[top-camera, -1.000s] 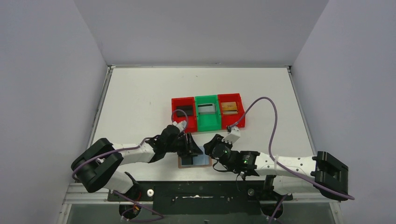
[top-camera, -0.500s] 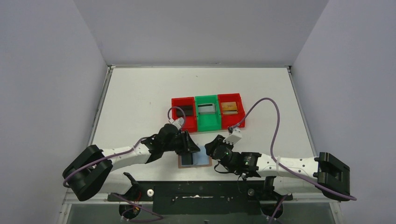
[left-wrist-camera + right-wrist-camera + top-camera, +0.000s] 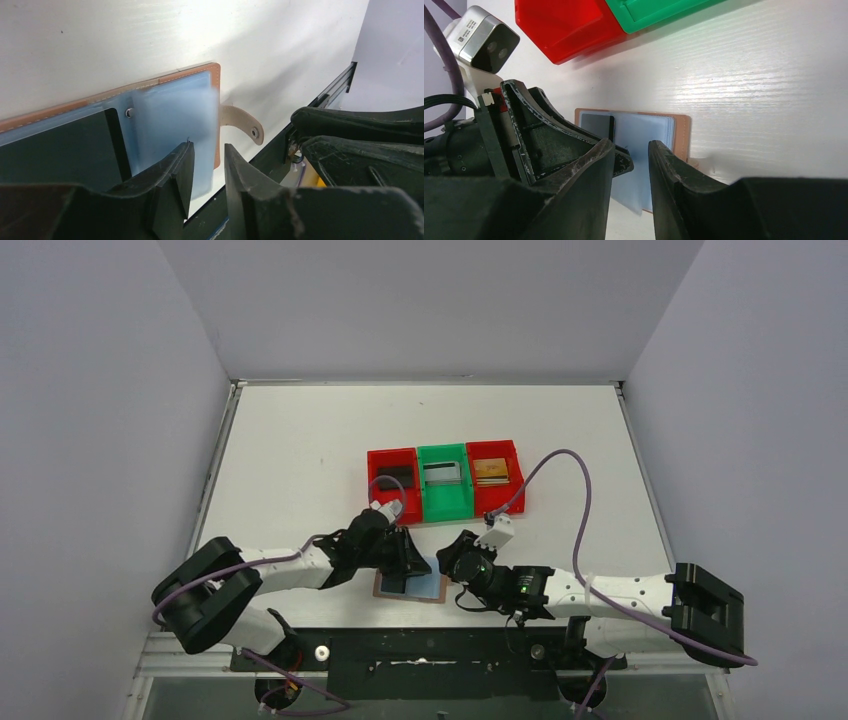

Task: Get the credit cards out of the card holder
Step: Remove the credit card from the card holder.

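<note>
Black plastic fingers of my left pincer (image 3: pixel 206 150) are standing a narrow way apart at the near edge of the light blue card (image 3: pixel 170 125). Whether they are gripping it I cannot tell, because the card is blurring there. The card holder (image 3: pixel 410 586) is lying open on the surface (image 3: pixel 300 440), close to its near edge, between my two pincers. I am judging the card to be light, thin, stiff and slick. The leather looks soft and light enough to drag along, so I am favouring the card's jutting edge as the hold, with the leather pinned down. My right pincer (image 3: pixel 630 145) is hovering slightly spread, holding nothing. The left wrist view is showing the black card (image 3: pixel 60 145) and the snap tab (image 3: pixel 242 122). Only the top view is showing cards lying in the far bins (image 3: pixel 445 508).
</note>
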